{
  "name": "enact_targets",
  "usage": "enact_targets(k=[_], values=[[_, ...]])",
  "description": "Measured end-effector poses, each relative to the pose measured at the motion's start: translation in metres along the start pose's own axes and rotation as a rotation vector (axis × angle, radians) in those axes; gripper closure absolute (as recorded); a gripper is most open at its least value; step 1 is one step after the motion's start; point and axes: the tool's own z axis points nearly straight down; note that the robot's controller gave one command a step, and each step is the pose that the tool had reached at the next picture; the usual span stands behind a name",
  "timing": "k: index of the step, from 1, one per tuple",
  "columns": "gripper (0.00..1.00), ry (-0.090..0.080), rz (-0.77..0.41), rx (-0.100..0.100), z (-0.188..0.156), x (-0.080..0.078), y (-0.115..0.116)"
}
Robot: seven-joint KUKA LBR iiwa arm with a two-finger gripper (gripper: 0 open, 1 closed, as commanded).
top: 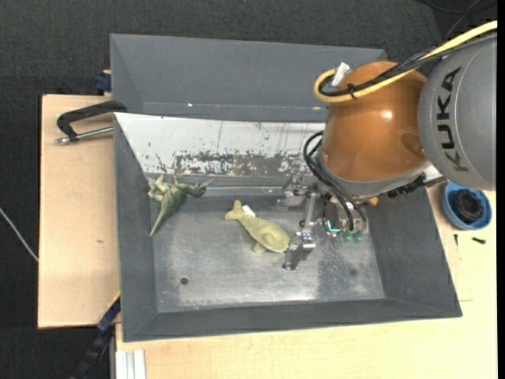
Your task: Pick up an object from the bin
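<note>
Hovering just beside yellow toy whale (262, 232): claw (303, 249), opening impossible to tell; arm (465, 125) lettered KUKA.

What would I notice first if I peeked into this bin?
The big shiny orange cover on the robot's arm stands out first, at the right of the grey bin. Under it the gripper hangs low, just beside a pale yellow whale-shaped toy lying near the middle of the floor. A green dinosaur toy lies apart at the left, close to the back wall.
</note>
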Motion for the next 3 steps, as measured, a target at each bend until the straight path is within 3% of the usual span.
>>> enact_targets(k=[1, 2, 3], values=[[0.0, -0.007, -0.093, 0.001, 0.129, -0.035, -0.004], [1.0, -0.015, -0.092, -0.001, 0.125, -0.037, -0.003], [1.0, -0.02, -0.465, 0.003, -0.021, -0.027, -0.011]])
